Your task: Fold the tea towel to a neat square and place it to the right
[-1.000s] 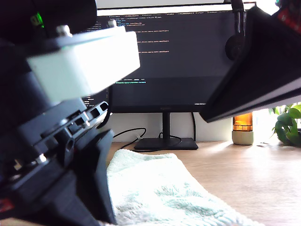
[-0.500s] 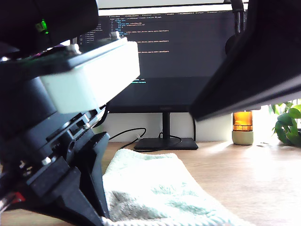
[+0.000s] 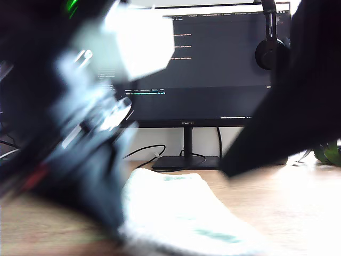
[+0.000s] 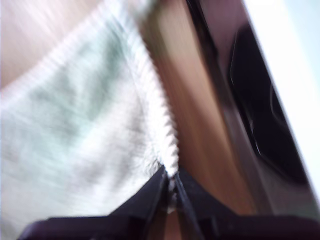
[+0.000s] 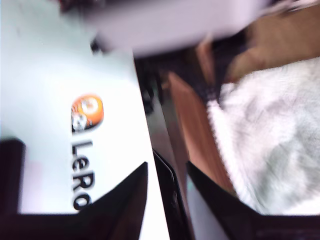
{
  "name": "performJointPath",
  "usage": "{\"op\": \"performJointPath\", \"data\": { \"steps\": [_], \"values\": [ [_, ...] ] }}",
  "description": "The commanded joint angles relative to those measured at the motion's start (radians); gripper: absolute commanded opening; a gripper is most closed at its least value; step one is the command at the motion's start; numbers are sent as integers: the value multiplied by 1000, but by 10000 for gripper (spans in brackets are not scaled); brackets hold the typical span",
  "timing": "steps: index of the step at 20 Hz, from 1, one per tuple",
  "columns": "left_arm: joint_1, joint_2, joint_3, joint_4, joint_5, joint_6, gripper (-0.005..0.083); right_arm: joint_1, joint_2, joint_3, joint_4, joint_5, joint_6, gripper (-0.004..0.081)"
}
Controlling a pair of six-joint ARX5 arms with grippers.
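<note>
Pale mint fluffy tea towel (image 3: 176,208), whitish ribbed hem, lying on desk

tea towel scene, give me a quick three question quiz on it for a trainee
1. True or false: my first gripper is shut on the hem of the tea towel.
2. What do the jaws of my second gripper hold? A) the towel B) a cable C) nothing
3. Fill in: in the exterior view the towel lies on the desk in front of the ____.

Key:
1. True: the jaws pinch the ribbed edge.
2. C: the jaws stand apart, the towel beside them.
3. monitor
</note>
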Motion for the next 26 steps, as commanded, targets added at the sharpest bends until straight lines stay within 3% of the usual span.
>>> {"op": "performJointPath", "data": {
  "steps": [1,6,14,20,26],
  "values": [
    [2,-10,16,3,30,-15,-24,15,43,-5,19,34,-10,251],
    [2,-10,23,-32,49,-21,-24,27,159,-5,74,201,-71,318],
    [12,-10,24,-35,84,-44,-24,26,353,-5,189,272,-145,318],
    [29,-11,49,-49,91,-43,-24,27,402,-5,231,423,-182,318],
    [53,-14,85,-49,101,-43,-24,27,402,-5,214,410,-189,307]
  ]
}}
